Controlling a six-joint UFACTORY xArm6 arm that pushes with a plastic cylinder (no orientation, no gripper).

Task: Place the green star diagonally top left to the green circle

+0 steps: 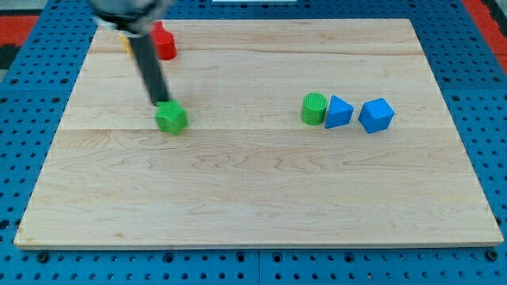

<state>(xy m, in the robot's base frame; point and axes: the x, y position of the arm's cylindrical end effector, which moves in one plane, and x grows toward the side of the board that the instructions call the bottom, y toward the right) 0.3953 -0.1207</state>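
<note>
Wooden and pale, the board [261, 198] filled most of the view, lying on a blue pegboard table [32, 47] that framed it on every side. We reached in from the view's top left with our dark rod [149, 67], which slanted down and to the right. Our tip [162, 103] sat at the top edge of the green star [171, 118], touching it or very nearly so; we carried no jaws, so there was nothing to open or close. The star lay left of the board's centre, well apart from the green circle [314, 108], which stood to the view's right at about the same height. Just beside the circle, on its right and touching or almost touching, sat one blue block [339, 112], and a second blue block [376, 115] lay just right of that; we could not make out their exact shapes. Near the top left corner, a red block [164, 43] showed behind the rod, with a sliver of a yellow block [125, 38] at its left, mostly hidden.
</note>
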